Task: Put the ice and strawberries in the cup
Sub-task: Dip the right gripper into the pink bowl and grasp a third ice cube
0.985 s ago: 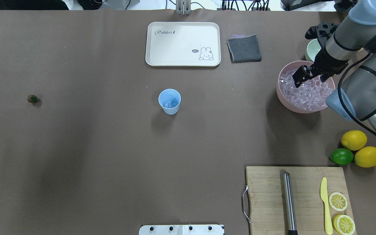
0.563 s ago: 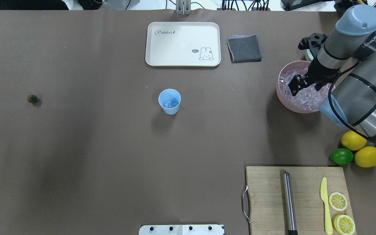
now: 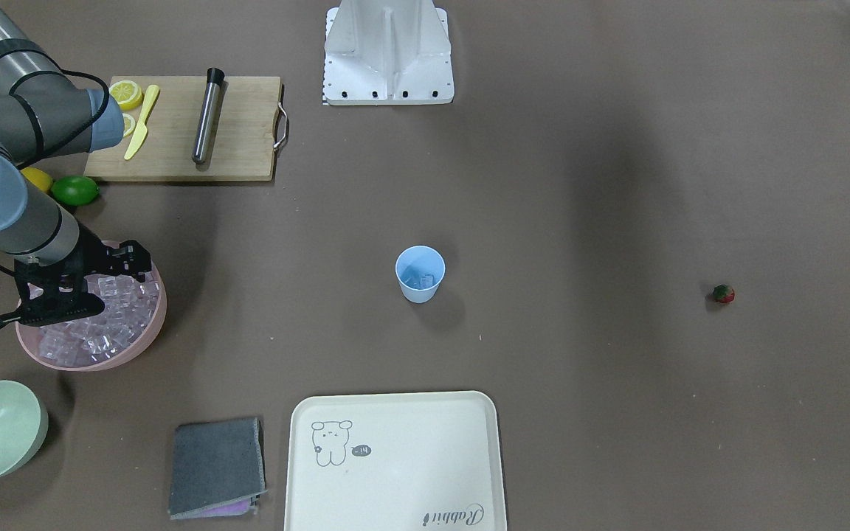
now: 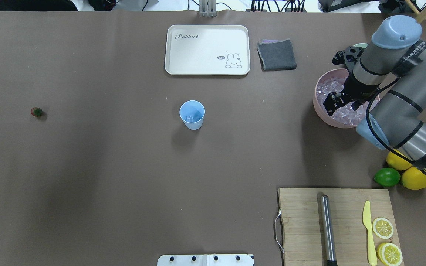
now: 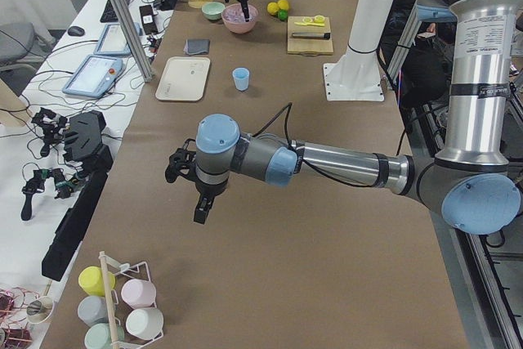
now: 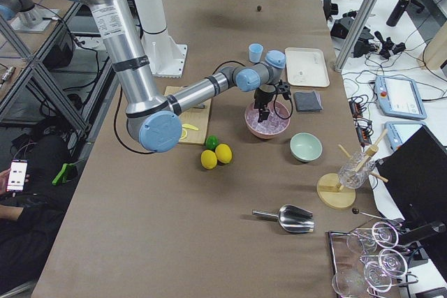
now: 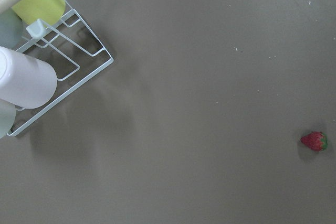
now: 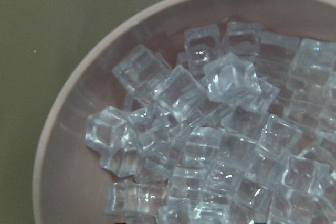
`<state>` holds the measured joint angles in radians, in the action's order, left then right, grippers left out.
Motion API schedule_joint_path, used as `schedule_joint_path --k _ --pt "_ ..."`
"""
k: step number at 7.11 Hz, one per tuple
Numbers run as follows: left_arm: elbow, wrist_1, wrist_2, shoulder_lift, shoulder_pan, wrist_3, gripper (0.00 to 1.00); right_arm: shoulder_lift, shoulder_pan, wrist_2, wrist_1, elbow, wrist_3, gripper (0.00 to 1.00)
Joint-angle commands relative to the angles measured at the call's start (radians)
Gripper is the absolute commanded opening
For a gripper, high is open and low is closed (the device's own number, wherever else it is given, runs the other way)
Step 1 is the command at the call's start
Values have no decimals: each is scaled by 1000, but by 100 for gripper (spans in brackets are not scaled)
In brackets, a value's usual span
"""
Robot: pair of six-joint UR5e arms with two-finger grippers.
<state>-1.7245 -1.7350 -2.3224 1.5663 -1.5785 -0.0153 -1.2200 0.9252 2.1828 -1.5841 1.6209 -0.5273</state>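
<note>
**Right pincer** (image 4: 332,106): It hangs directly over the pink bowl (image 4: 315,100) and points down at the heap of ice (image 4: 325,87) that fills the bowl. Its wrist view takes in only cubes, the bowl's rim and some bare bench. It is spread open.

**Left pincer** (image 5: 200,214): It shows only in the side view from the bench's left end, where it hangs above the bare bench (image 4: 124,166). Its state cannot be told.

**Cup** (image 4: 192,114): It stands upright near the middle of the bench, well apart from the right pincer and to that pincer's left. A few clear cubes lie in its bottom.

**Strawberry** (image 4: 36,112): It lies on its side on the bare bench. It is further left of the right pincer than the cup is, and well apart from both. It lies low at the right edge of the left wrist view, so it is off to one side of the left pincer. A wire rack (image 7: 79,51) holding pale mugs fills the opposite upper corner of that view.

**Other ice**: The bulk of it is in the pink bowl under the right pincer, stacked in a loose pile.
</note>
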Motion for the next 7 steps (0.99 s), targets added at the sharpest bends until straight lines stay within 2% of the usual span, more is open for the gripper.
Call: schedule_joint_path --k 1,2,3,4,6,7 --pt "0 2 0 1 0 0 98 5 -3 -2 1 -22 1 82" --pt "0 0 0 3 0 0 98 7 -3 -2 1 -23 1 81" --pt "0 0 0 3 0 0 98 5 -3 -3 1 -23 0 74" --pt "-1 0 0 1 0 0 98 5 -3 -2 1 -23 3 53" --pt "-3 0 0 1 0 0 98 14 0 3 1 -23 13 0" --pt "-3 0 0 1 0 0 98 20 3 8 -2 -23 13 0"
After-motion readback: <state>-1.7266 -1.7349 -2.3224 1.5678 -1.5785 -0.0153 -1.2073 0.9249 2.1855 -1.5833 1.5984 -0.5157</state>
